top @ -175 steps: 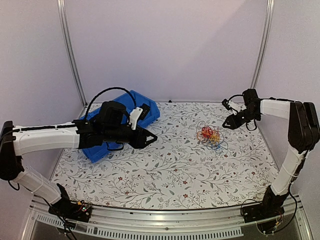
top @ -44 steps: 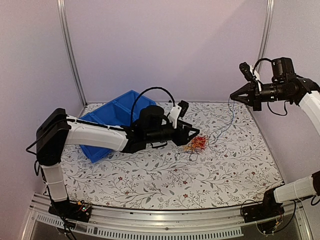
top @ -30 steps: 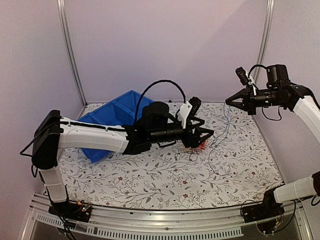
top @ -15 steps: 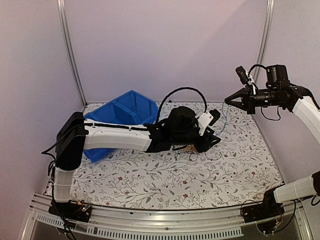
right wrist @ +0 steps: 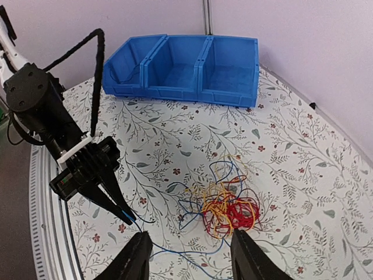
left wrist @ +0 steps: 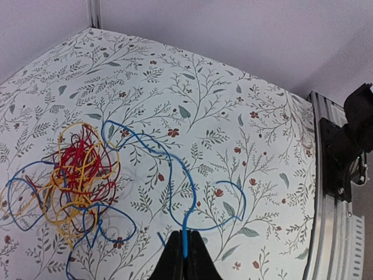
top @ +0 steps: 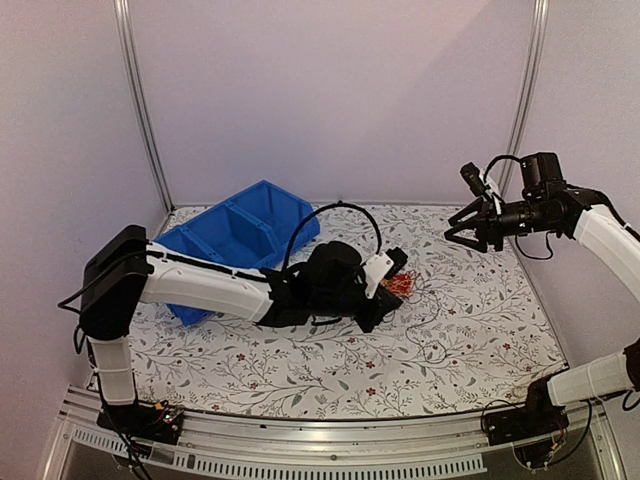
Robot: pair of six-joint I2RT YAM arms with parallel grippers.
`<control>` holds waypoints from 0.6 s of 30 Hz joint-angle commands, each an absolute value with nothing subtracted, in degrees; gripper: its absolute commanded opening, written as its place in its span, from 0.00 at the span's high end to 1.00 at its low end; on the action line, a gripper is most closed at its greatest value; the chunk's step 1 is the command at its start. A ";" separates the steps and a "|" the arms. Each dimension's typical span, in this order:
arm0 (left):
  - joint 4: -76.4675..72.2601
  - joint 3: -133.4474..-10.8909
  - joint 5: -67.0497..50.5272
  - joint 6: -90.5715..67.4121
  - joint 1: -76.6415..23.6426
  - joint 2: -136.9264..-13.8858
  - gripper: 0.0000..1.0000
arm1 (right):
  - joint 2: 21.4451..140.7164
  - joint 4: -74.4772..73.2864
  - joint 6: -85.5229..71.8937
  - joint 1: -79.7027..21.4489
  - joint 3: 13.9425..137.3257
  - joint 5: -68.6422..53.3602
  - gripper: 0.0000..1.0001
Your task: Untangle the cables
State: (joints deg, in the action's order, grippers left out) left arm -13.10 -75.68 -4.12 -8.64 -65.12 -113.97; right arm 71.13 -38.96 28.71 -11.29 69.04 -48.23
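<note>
Stood watching this one. The left gripper (left wrist: 184,263) was pinched shut on a free end of the blue cable (left wrist: 178,169), low over the table (top: 300,370). The right gripper (top: 462,232) hung in the air off to the side, fingers apart, nothing in them. The rest of the cables (left wrist: 78,175) sat in a loose red-and-yellow knot mid-table, near the left gripper. That wire looked featherweight and floppy, so I'd guess a pull drags the whole clump rather than freeing one strand. Best bet: hold a loose end and pin the knot. Couldn't tell how deep the blue one was threaded in.
</note>
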 commanded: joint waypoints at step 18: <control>-18.48 -53.65 -0.17 -23.73 -65.85 -99.15 1.00 | 77.94 -41.59 48.95 -27.40 43.05 -29.98 0.30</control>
State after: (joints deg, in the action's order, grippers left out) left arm -16.25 -53.93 -0.86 -22.76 -65.14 -101.08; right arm 81.62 -42.87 46.41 -22.28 45.82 -31.83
